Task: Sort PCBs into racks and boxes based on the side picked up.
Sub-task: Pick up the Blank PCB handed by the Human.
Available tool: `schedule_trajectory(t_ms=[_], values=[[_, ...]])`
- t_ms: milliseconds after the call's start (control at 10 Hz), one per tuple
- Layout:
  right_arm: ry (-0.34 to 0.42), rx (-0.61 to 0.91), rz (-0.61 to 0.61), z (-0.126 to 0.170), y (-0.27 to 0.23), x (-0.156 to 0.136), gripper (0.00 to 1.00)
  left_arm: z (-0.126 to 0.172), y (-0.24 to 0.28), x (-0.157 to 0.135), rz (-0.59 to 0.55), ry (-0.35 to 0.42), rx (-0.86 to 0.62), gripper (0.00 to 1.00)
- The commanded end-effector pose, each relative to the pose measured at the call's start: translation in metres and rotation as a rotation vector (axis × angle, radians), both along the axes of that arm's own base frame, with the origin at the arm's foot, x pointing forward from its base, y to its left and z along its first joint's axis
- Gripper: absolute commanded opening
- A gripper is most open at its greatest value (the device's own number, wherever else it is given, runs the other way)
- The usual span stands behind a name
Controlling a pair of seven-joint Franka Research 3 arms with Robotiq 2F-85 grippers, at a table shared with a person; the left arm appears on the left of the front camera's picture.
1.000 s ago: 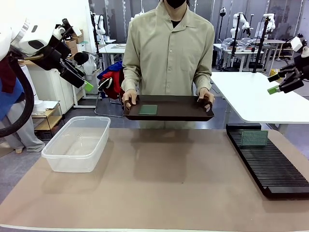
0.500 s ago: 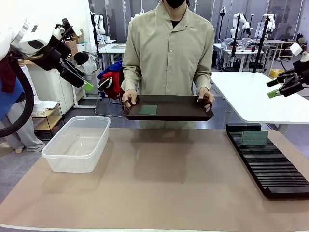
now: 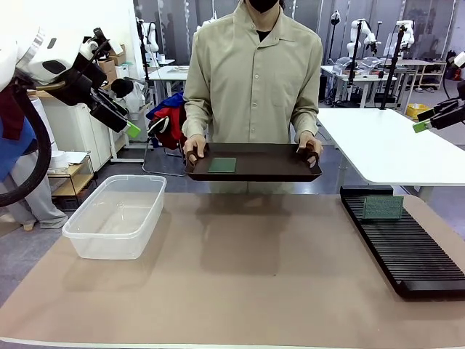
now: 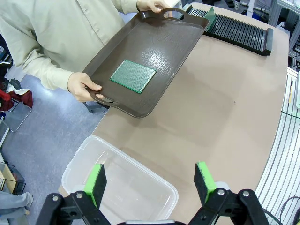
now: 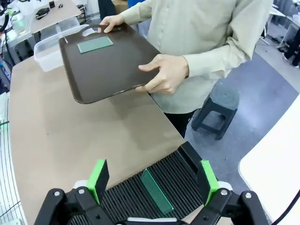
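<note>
I'm pulling my right gripper (image 3: 436,116) up and outward, fingers apart, empty. Racked PCB (image 3: 383,208) is standing in the rack (image 3: 414,254). Last PCB (image 3: 223,165) is lying on the person's tray (image 3: 276,172). My left gripper (image 3: 123,120) is hovering spread wide, probably picking next.

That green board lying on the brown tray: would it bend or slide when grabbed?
Probably stiff: the green board lies perfectly flat. Likely light, being so thin. It may slide, since the tray looks glossy.
</note>
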State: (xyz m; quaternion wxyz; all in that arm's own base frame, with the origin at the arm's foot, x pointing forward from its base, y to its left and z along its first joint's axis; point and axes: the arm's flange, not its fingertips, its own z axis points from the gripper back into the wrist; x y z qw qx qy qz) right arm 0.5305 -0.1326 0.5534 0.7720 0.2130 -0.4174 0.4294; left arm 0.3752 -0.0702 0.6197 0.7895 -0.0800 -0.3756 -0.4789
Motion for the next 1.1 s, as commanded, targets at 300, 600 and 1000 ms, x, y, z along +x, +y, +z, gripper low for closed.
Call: schedule_trajectory(t_ms=[300,600,1000], values=[[0.019,-0.034,-0.034,0.014,-0.005,-0.037,1.00,-0.001,0.002,0.000,-0.015,0.004,0.009,1.00],[-0.023,-0.040,-0.012,0.021,-0.008,-0.050,1.00,-0.001,0.002,0.000,-0.015,0.004,0.009,1.00],[-0.023,-0.044,-0.016,0.028,-0.009,-0.047,1.00,-0.001,0.002,0.000,-0.015,0.004,0.009,1.00]])
